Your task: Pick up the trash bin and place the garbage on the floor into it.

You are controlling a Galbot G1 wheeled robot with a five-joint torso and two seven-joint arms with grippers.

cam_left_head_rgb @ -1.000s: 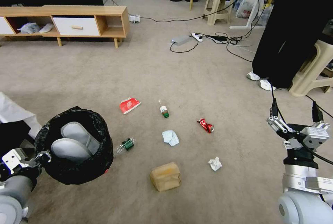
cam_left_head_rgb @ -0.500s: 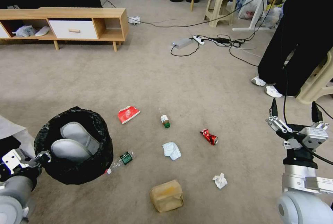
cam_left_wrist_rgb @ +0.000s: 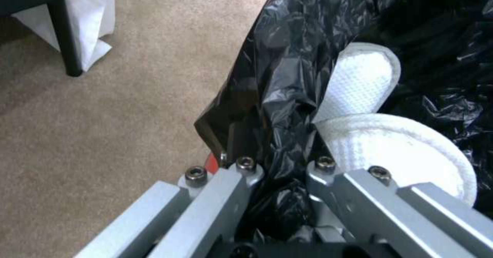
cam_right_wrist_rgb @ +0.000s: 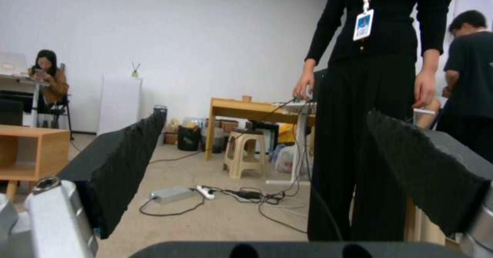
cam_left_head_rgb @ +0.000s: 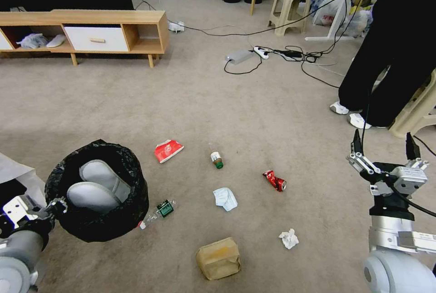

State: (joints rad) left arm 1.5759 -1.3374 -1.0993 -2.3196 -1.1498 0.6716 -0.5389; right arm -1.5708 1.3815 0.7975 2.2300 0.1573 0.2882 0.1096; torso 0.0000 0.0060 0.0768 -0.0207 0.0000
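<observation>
Beige short-pile carpet floor [cam_left_head_rgb: 254, 102], faintly stained; low wooden cabinet [cam_left_head_rgb: 91, 29] at upper left. Trash bin [cam_left_head_rgb: 97, 191], round, lined with crinkled glossy black plastic, sits at lower left, its rim clamped by the left tool [cam_left_wrist_rgb: 280, 173]. Garbage scattered centre frame: flattened red carton [cam_left_head_rgb: 168, 150], crushed red can [cam_left_head_rgb: 274, 180], brown box [cam_left_head_rgb: 219, 258], crumpled white tissue [cam_left_head_rgb: 289, 239]. Right tool [cam_left_head_rgb: 385, 148], lower right, spread wide, holding nothing.
</observation>
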